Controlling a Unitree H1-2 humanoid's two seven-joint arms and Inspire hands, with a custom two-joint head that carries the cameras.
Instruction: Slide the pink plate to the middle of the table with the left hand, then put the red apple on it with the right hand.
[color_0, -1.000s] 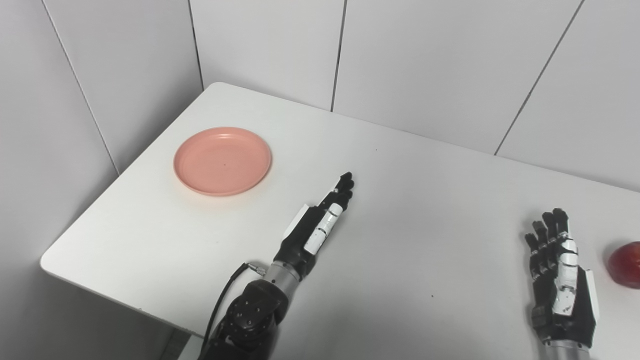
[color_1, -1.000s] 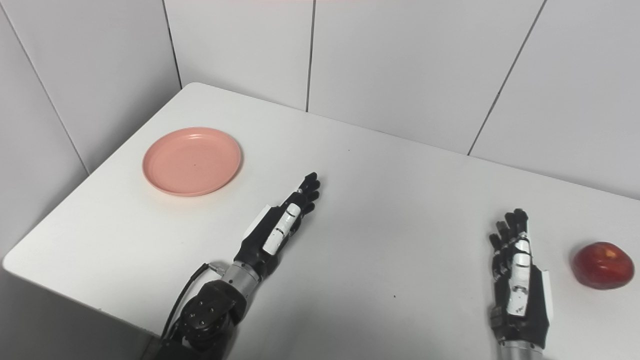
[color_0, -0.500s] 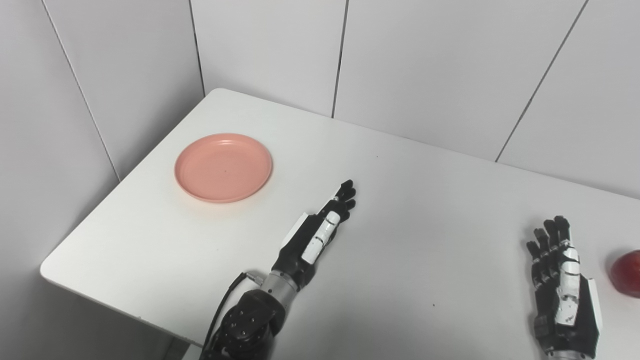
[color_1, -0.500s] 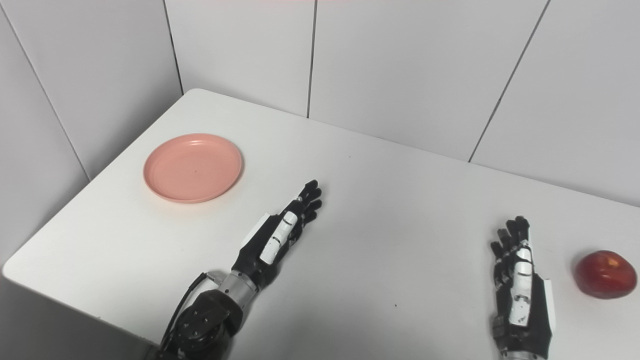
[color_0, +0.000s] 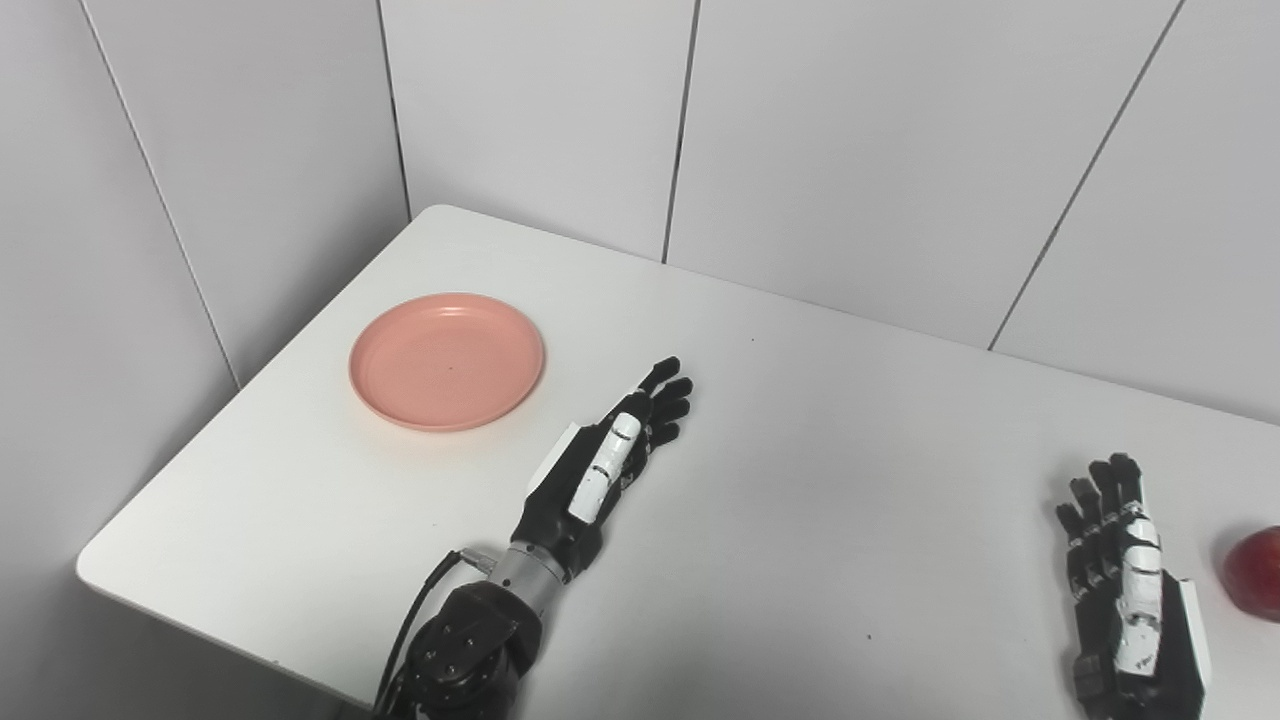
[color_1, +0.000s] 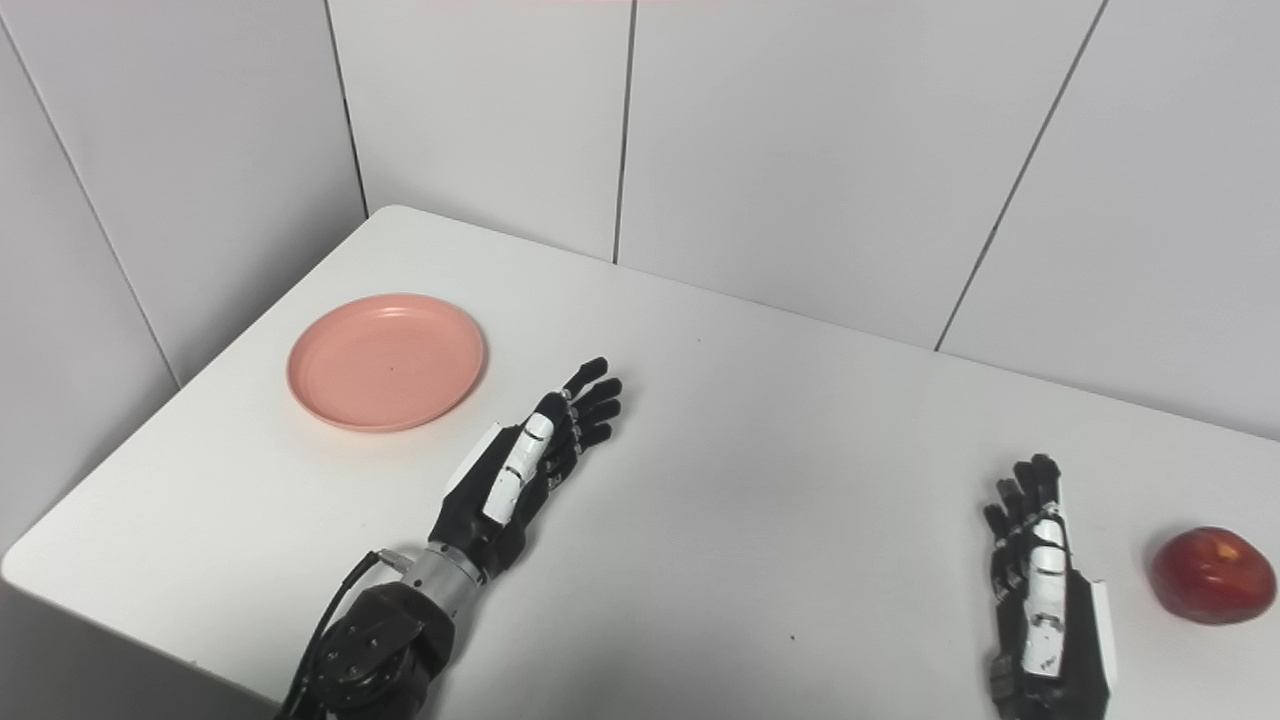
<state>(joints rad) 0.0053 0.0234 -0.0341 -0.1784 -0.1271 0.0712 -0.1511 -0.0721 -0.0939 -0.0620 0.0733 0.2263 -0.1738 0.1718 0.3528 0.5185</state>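
Sitting flat near the bench's (color_1: 760, 400) far left corner, the pink plate (color_1: 386, 361) has nothing on it. The left robot hand (color_1: 530, 455) lies just beside the plate's near right rim, apart from it, fingers spread and holding nothing. By the bench's near right edge, the right robot hand (color_1: 1045, 590) rests with fingers straight and slightly apart, also holding nothing. The red apple (color_1: 1212, 575) stands just right of it, not touching. The right eye view shows the apple whole; the left eye view cuts it at the frame's edge.
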